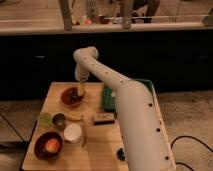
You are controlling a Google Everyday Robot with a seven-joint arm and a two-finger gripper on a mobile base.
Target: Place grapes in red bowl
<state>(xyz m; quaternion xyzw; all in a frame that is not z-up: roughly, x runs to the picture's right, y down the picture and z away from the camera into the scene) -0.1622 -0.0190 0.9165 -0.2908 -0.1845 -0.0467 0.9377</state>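
Observation:
The red bowl [70, 97] stands on the far left part of the wooden table [100, 145]. My gripper [80, 90] hangs straight down from the arm and sits just over the bowl's right side, at or inside its rim. The bowl's inside looks dark under the gripper. I cannot make out the grapes as a separate thing; they may be hidden by the gripper.
A maroon-brown bowl [46, 146] holding an orange fruit [52, 145] stands front left, with a white cup [73, 133] beside it. A green cup [44, 119] and a metal cup [59, 120] stand at the left. A green tray [107, 98], a brown bar [104, 118] and a small dark object [121, 154] lie beside my arm.

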